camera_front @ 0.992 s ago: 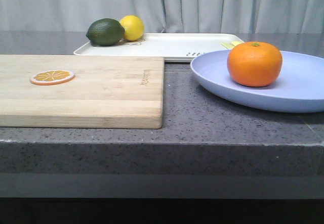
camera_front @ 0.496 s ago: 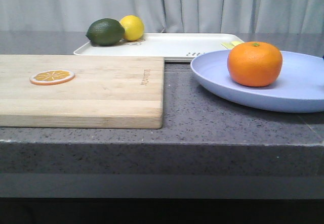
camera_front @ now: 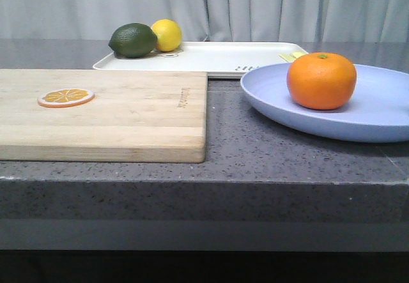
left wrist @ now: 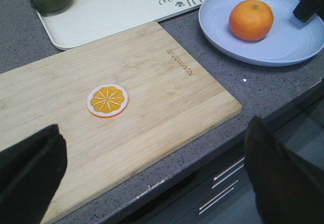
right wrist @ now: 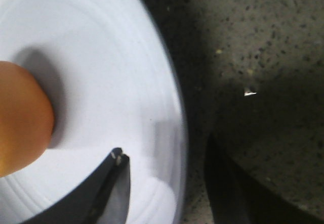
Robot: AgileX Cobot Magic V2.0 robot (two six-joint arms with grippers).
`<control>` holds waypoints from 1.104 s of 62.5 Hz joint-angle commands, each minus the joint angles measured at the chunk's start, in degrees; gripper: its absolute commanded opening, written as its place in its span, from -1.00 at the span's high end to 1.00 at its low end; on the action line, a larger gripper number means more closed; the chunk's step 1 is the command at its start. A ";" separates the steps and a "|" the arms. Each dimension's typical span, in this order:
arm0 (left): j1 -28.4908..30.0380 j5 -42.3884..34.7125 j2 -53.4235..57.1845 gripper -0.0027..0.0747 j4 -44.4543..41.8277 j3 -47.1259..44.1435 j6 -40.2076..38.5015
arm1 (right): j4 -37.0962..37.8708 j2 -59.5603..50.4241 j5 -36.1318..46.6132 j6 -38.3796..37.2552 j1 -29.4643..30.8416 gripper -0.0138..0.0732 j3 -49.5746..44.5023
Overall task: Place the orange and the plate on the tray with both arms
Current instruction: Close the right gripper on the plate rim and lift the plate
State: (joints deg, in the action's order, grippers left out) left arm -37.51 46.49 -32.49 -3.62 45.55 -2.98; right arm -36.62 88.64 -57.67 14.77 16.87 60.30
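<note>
The orange [camera_front: 321, 80] sits on the lavender-blue plate [camera_front: 383, 114] at the right of the counter. The cream tray [camera_front: 217, 56] lies behind it, apart from the plate. In the right wrist view my right gripper [right wrist: 164, 150] is open and straddles the plate's rim [right wrist: 174, 113]: one finger is over the plate's inside, the other over the counter outside it. The orange [right wrist: 20, 118] is close by on the plate. My left gripper [left wrist: 156, 130] is wide open with nothing between its fingers, high above the front edge of the cutting board. Neither gripper shows in the front view.
A wooden cutting board [camera_front: 128, 114] with a flat orange slice [camera_front: 66, 96] fills the left of the counter. A dark green lime [camera_front: 133, 40] and a yellow lemon [camera_front: 167, 34] sit on the tray's far left corner. The counter's front edge [camera_front: 204, 179] is near.
A small dark sliver at the right edge of the front view half a second ago is gone now. The orange, plate and tray have not moved.
</note>
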 commanded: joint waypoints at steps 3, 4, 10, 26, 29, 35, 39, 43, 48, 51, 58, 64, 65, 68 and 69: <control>0.06 -4.82 -0.22 -0.86 0.37 1.38 -0.58 | -2.51 -1.66 -0.37 0.96 0.30 0.09 1.77; 0.06 -4.83 -0.22 -0.86 0.37 1.38 -0.58 | -2.51 -1.66 -0.37 0.96 0.30 0.11 1.77; 0.06 -4.95 -0.22 -0.86 0.37 1.38 -0.58 | -2.51 -1.66 0.02 0.96 0.30 0.25 1.77; 0.06 -5.17 -0.22 -0.86 0.37 1.38 -0.58 | -2.51 -1.66 1.17 0.96 0.30 0.65 1.77; 0.06 -5.17 -0.22 -0.86 0.37 1.38 -0.58 | -2.51 -1.66 1.17 0.96 0.30 0.73 1.77; 0.06 -5.17 -0.22 -0.86 0.37 1.38 -0.58 | -2.51 -1.66 1.23 0.78 0.30 0.85 1.77; 0.06 -5.17 -0.22 -0.86 0.37 1.38 -0.58 | -2.51 -1.66 1.17 0.65 0.30 0.84 1.77; 0.06 -5.17 -0.22 -0.86 0.37 1.38 -0.58 | -2.51 -1.66 1.86 0.65 0.30 0.84 1.77; 0.06 -5.17 -0.22 -0.86 0.37 1.38 -0.58 | -2.56 -1.66 2.45 0.65 0.30 0.84 1.77; 0.06 -5.17 -0.22 -0.86 0.37 1.38 -0.58 | -2.56 -1.66 2.60 0.65 0.30 0.84 1.77; 0.06 -5.17 -0.22 -0.86 0.37 1.38 -0.58 | -3.79 -1.82 1.93 0.28 0.30 0.84 1.84; 0.06 -5.17 -0.22 -0.86 0.37 1.38 -0.58 | -7.69 -2.13 0.62 -0.78 0.30 0.84 2.09; 0.06 -5.17 -0.22 -0.86 0.37 1.38 -0.58 | -8.09 -2.13 0.39 -1.20 0.30 0.84 2.26; 0.06 -5.17 -0.22 -0.86 0.37 1.38 -0.58 | -8.56 -2.13 -0.15 -3.31 -0.02 0.84 3.05; 0.06 -5.17 -0.22 -0.86 0.37 1.38 -0.58 | -8.50 -2.13 -0.16 -3.85 -0.30 0.84 3.51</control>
State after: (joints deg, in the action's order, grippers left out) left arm -37.51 46.01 -32.49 -3.62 45.55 -2.98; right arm -39.23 88.82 -56.66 13.55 16.87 60.72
